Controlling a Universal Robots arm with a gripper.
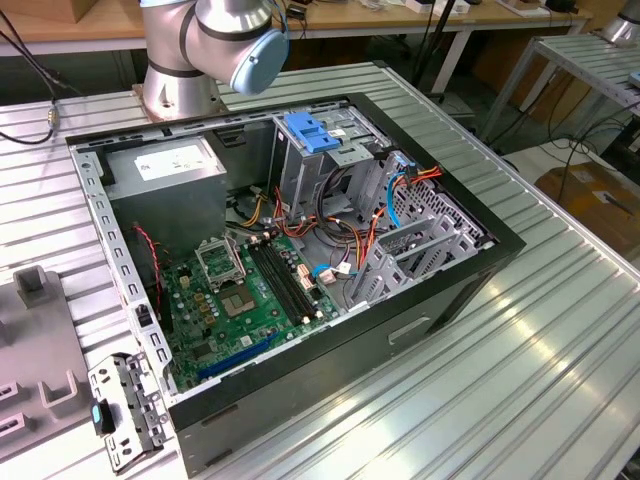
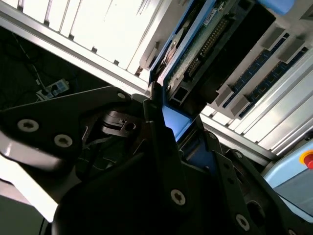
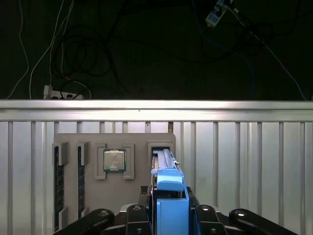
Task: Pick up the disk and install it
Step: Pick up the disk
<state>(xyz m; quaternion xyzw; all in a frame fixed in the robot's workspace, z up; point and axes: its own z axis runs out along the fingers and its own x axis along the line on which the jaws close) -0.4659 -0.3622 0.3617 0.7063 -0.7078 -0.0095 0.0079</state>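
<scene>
Your gripper (image 3: 169,211) pinches the flat silver-grey metal disk (image 3: 168,190), blue plastic carrier around it, edge-on at the grey fixture tray's (image 3: 137,191) end slot. My read: it could snag the slot wall, tilt, slip. A square silver processor chip (image 3: 114,160) sits just beside; coloured cables (image 1: 345,235) crowd the open black computer case (image 1: 497,243).

— How was the light over the ribbed silver aluminium table (image 1: 560,330)?
— Bright, and from above. In the exterior view glare streaked its grooves, and the open black computer case (image 1: 480,250) held shade along its inner walls.
— And the wrist views?
— In the second, the table burned out to white while the black gripper (image 2: 159,122) sat in deep shadow. In the first, the blue-framed silver-grey metal disk (image 3: 168,196) was evenly lit, and everything beyond the table's shining edge was dark.
</scene>
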